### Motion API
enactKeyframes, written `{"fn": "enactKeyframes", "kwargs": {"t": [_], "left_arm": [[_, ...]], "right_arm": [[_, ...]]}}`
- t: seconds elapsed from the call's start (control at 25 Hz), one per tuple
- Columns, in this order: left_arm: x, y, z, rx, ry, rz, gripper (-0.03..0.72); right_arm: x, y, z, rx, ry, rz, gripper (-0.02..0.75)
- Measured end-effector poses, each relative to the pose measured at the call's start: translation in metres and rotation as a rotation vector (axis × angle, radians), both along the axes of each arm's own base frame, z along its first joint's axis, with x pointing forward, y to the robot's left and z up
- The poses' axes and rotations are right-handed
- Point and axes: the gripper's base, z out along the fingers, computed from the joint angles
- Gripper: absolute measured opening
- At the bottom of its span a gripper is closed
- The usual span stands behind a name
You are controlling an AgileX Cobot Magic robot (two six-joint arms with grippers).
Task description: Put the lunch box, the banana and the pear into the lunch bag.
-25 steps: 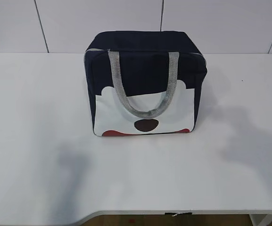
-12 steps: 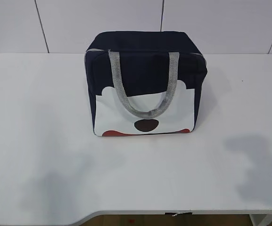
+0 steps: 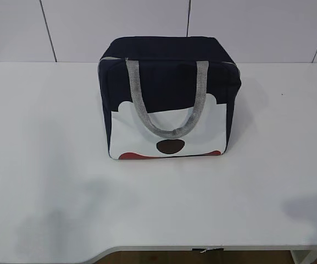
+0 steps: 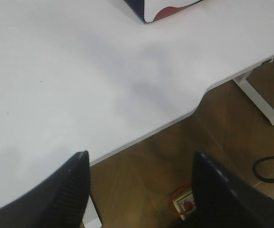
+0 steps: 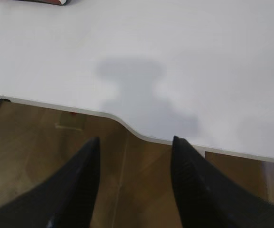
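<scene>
lunch bag [image 3: 169, 99]: closed, upright on bench [image 3: 48, 165]
step: likely done; nothing left out
left gripper [image 4: 139, 190]: jaws spread, empty
right gripper [image 5: 134, 183]: jaws spread, empty

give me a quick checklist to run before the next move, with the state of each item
1. Lunch bag upright on the table: ok.
2. Bag open for loading: not ok, the top looks closed in the exterior view.
3. Lunch box, banana and pear located: cannot tell, none shows in any view; they may be inside the bag.
4. Left pincer free: ok, jaws apart with nothing between, out past the table's front edge.
5. Right pincer free: ok, jaws apart and empty, also at the front edge.
6. Both arms away from the bag: ok, neither appears in the exterior view.
</scene>
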Motion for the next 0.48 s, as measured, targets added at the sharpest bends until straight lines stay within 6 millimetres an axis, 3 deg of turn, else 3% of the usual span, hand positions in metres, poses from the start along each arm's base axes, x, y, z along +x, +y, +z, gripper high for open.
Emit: {"fn": "enactKeyframes", "kwargs": {"t": [0.16,0.48], "left_arm": [[-0.004,0.001,0.0,-0.009,-0.024,0.0,0.498],[-0.024,0.009,-0.001,-0.04,-0.135,0.002,0.497]], "right_arm": [[-0.018,0.0,-0.002,0.001,-0.116,-0.008,0.396],[-0.021,0.0,-0.003,-0.001,-0.126,-0.016,0.396]]}}
